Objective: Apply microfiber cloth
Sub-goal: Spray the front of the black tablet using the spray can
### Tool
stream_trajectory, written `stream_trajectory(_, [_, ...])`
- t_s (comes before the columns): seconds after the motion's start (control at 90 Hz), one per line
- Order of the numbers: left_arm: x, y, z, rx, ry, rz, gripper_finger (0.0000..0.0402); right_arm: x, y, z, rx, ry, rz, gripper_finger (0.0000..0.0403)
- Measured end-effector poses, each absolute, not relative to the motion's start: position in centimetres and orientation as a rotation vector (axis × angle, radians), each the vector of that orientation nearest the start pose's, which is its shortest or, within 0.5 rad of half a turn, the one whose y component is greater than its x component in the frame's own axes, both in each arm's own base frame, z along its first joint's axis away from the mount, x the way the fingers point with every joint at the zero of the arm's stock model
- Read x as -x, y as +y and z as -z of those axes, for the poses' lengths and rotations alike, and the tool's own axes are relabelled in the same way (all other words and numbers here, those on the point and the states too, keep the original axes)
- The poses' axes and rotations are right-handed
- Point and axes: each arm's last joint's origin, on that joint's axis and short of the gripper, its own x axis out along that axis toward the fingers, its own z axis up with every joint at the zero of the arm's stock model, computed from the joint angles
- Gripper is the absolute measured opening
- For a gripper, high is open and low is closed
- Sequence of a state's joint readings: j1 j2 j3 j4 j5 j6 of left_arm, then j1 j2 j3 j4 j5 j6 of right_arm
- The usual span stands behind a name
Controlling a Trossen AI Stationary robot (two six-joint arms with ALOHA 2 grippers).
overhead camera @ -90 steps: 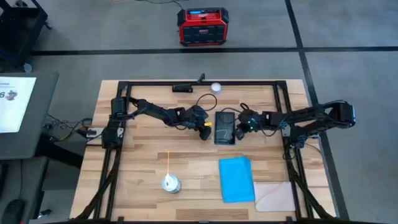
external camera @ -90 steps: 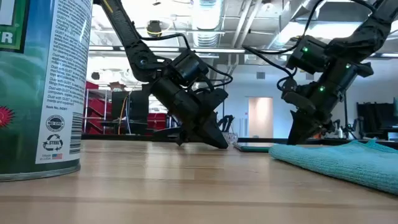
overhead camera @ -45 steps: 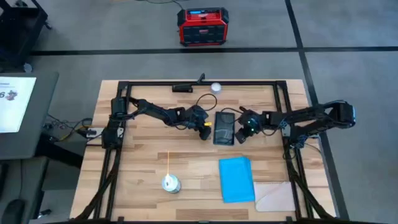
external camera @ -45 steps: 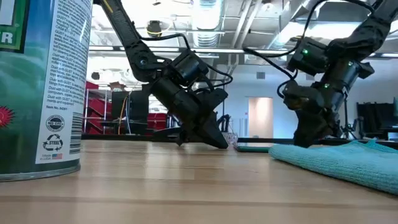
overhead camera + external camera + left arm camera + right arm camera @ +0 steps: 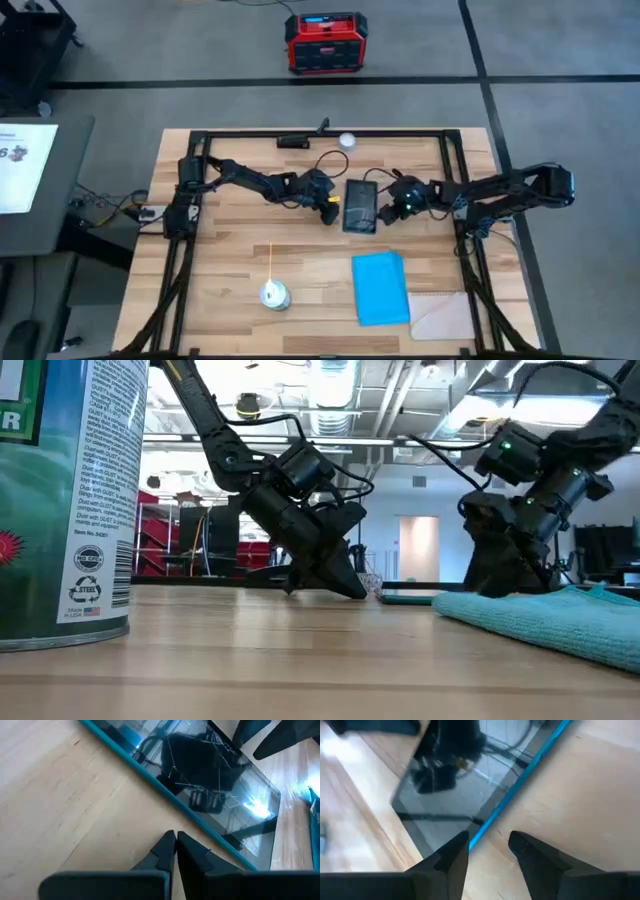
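Observation:
The sky-blue microfiber cloth [image 5: 381, 288] lies flat near the table's front right and shows close up in the low view [image 5: 560, 615]; no gripper touches it. A dark tablet [image 5: 361, 205] with a teal edge lies screen up at mid-table. My left gripper [image 5: 333, 209] is shut, its tips [image 5: 174, 836] low over the wood just left of the tablet's edge. My right gripper [image 5: 389, 209] is open at the tablet's right side. Its fingers [image 5: 489, 839] straddle the teal edge [image 5: 520, 775] near a corner. My right gripper comes slanting down from the table's right at the tablet's teal edge [image 5: 479, 831]. One fingertip [image 5: 460, 845] covers the spot beside that edge, so I cannot tell whether it touches the tablet.
A spray can [image 5: 275, 295] stands at the front left and looms in the low view [image 5: 65, 500]. A pale beige sheet [image 5: 447, 316] lies by the cloth's right side. A black frame [image 5: 320, 133] rims the table. A small white ball [image 5: 347, 141] and a cable [image 5: 335, 165] lie at the far side.
My right gripper has drawn back a little toward the table's right edge and settled lower beside the tablet. The cloth has not moved.

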State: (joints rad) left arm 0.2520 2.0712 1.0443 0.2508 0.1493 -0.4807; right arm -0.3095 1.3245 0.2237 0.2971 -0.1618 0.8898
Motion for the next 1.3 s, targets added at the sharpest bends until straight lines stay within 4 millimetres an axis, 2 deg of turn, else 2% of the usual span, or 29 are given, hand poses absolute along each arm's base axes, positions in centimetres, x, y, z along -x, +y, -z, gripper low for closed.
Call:
stream_trajectory(0.133, [-38.24, 9.39, -8.92, 0.619, 0.724, -0.281, 0.0, -16.97, -5.07, -9.22, -1.081, 0.563, 0.544, 0.0158])
stream_trajectory(0.367, [-38.47, 9.47, -9.19, 0.632, 0.682, -0.286, 0.0, -17.04, -4.65, -9.21, -1.083, 0.515, 0.583, 0.0158])
stream_trajectory(0.778, [-38.52, 9.47, -9.25, 0.651, 0.675, -0.287, 0.0, -17.07, -4.4, -9.12, -1.115, 0.505, 0.621, 0.0158])
stream_trajectory(1.3, [-38.54, 9.46, -9.29, 0.71, 0.672, -0.289, 0.0, -17.4, -4.36, -9.36, -1.117, 0.505, 0.579, 0.0158])
